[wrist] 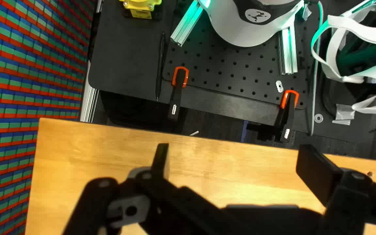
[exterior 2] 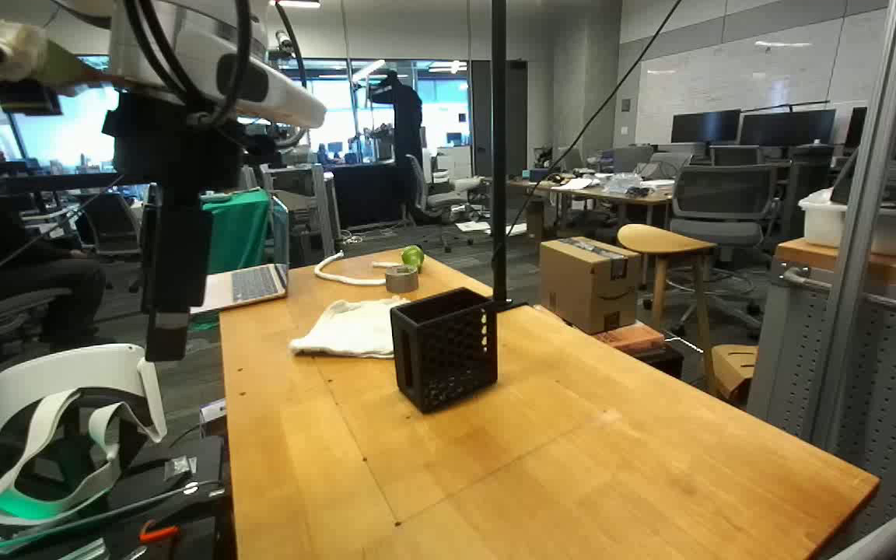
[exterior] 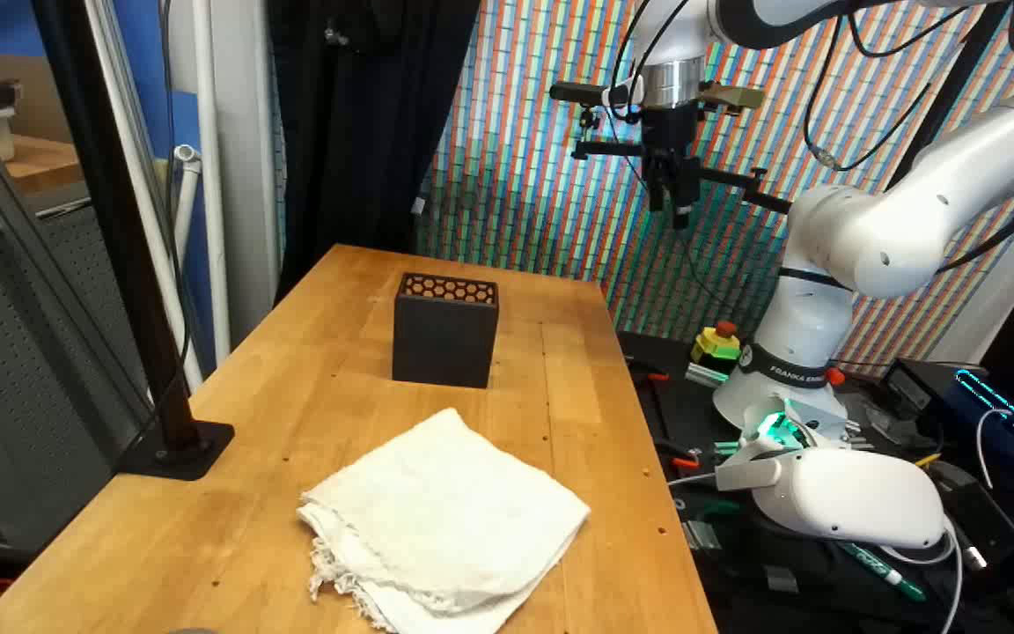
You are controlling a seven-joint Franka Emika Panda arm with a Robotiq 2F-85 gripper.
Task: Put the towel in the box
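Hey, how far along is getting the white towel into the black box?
Nothing looks done: the folded white cloth towel lies on the light-brown wooden table, outside the open-topped black rectangular box. Nothing is in hand: the black two-fingered gripper is open and empty. Remaining: pick up the towel, then put it in the box.

You're in a robotics lab on an open office floor: your Franka base (exterior: 784, 363), an emergency stop (exterior: 716, 342) and a VR headset (exterior: 859, 497) sit beyond one long edge of the wooden desk (exterior: 577, 379), while in an exterior view monitors (exterior 2: 786, 138), office chairs (exterior 2: 722, 193) and a whiteboard (exterior 2: 767, 82) show past the opposite long edge.
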